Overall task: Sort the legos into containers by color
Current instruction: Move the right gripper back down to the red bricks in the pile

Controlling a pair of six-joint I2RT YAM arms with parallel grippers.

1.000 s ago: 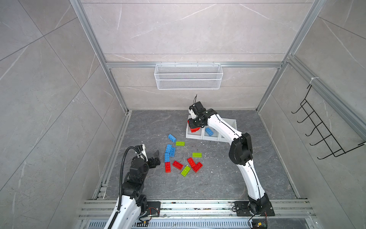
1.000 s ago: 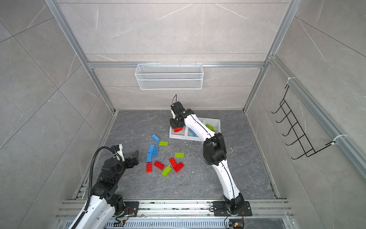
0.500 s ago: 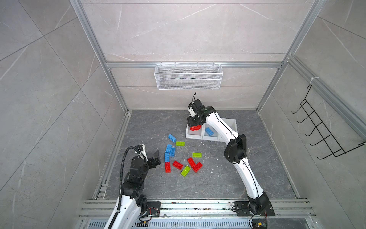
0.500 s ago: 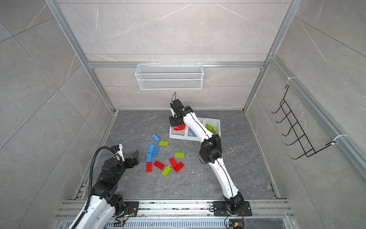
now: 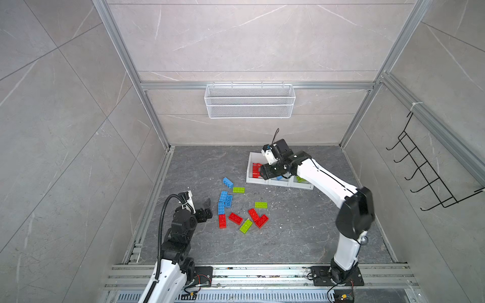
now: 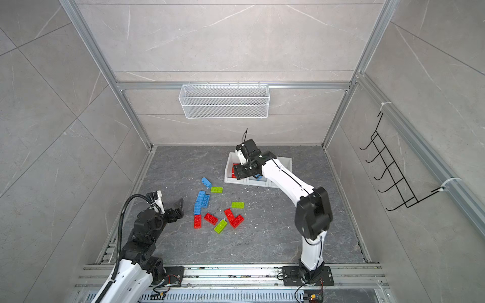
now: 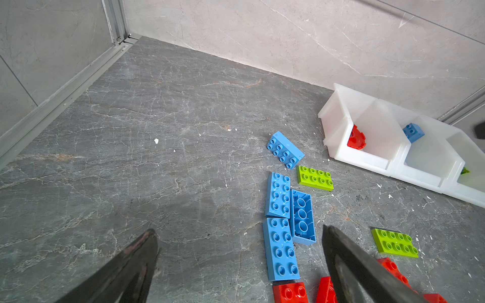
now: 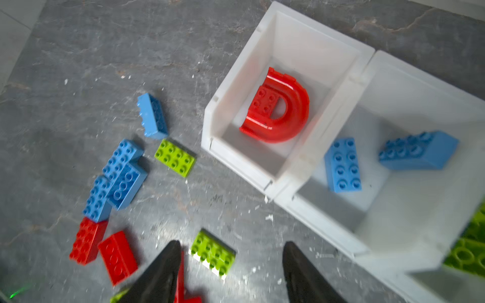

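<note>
- The grey tabletop (image 5: 288, 236) is strewn near its middle with unsorted legos (image 5: 223, 196) in red, blue and lime.
- The three white bins (image 5: 282, 182) are set in a row at the far side, one colour seemingly assigned to each; blue bricks (image 8: 342, 165) are seen in the middle one.
- The right gripper (image 8: 231, 244) is held above the front of the bins, jaws parted and empty.
- The left gripper (image 7: 239, 228) is held spread wide near the unsorted legos, nothing gripped, probably readied for a pick.
- The red arch piece (image 8: 298, 112) is found lying inside the end bin, where red is evidently collected.
</note>
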